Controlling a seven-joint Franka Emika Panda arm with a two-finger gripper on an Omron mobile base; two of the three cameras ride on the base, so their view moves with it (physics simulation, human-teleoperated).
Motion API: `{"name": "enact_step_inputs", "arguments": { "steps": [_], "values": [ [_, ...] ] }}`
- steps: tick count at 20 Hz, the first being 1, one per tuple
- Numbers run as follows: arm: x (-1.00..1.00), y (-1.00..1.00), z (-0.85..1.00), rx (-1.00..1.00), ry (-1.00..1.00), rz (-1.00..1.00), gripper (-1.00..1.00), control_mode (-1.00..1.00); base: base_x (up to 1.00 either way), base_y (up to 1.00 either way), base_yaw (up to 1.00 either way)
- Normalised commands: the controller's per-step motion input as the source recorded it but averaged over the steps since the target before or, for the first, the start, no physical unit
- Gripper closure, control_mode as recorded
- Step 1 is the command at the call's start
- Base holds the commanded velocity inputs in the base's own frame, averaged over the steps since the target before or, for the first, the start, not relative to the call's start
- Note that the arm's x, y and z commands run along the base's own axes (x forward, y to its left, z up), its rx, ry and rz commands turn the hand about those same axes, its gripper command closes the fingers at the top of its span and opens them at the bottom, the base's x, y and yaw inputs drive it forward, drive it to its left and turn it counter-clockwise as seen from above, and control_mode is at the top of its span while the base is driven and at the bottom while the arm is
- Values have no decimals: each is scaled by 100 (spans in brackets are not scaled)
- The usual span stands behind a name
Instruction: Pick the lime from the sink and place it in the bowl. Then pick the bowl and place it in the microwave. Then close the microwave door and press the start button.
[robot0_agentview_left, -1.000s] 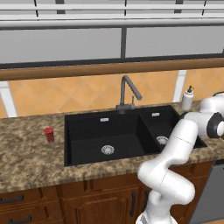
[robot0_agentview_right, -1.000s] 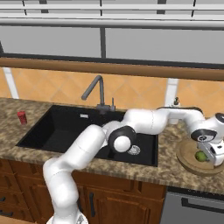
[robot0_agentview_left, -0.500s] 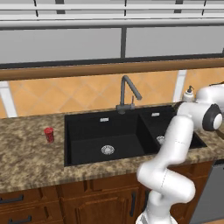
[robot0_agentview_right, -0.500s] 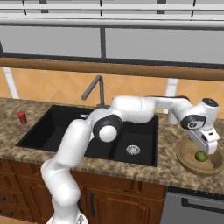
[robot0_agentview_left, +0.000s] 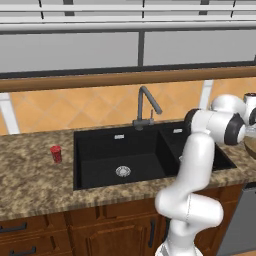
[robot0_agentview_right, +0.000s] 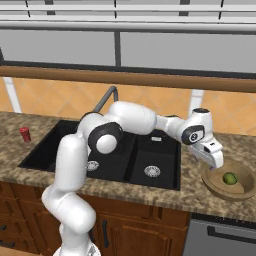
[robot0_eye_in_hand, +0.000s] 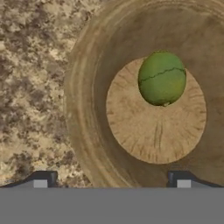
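My arm is glossy white, fat rounded links, dark grey-black rings at joints. Gripper (robot0_agentview_right: 216, 161) has a white boxy body; small dark fingertips (robot0_eye_in_hand: 183, 178) with pale grey pads. No cables visible.

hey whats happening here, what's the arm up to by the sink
The white robot arm reaches out over the counter to the right of the black sink. Its gripper hangs open above the tan bowl, and the lime lies loose inside the bowl, not held. So the lime is in the bowl; the bowl itself stands on the counter, not yet picked up. A small red can stands on the counter to the left of the sink.
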Motion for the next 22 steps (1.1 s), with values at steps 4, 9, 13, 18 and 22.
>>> {"name": "enact_step_inputs", "arguments": {
  "steps": [4,9,13,18,22],
  "values": [
    [8,-2,1,1,29,9,-100,-100,0,0,0],
    [9,-2,0,2,31,10,-100,-100,0,0,0],
    [6,-22,0,5,16,10,-100,-100,0,0,0],
    [0,-39,-19,9,4,7,-100,-100,0,0,0],
    [2,-13,-37,3,2,5,-100,-100,0,0,0]
  ]
}}
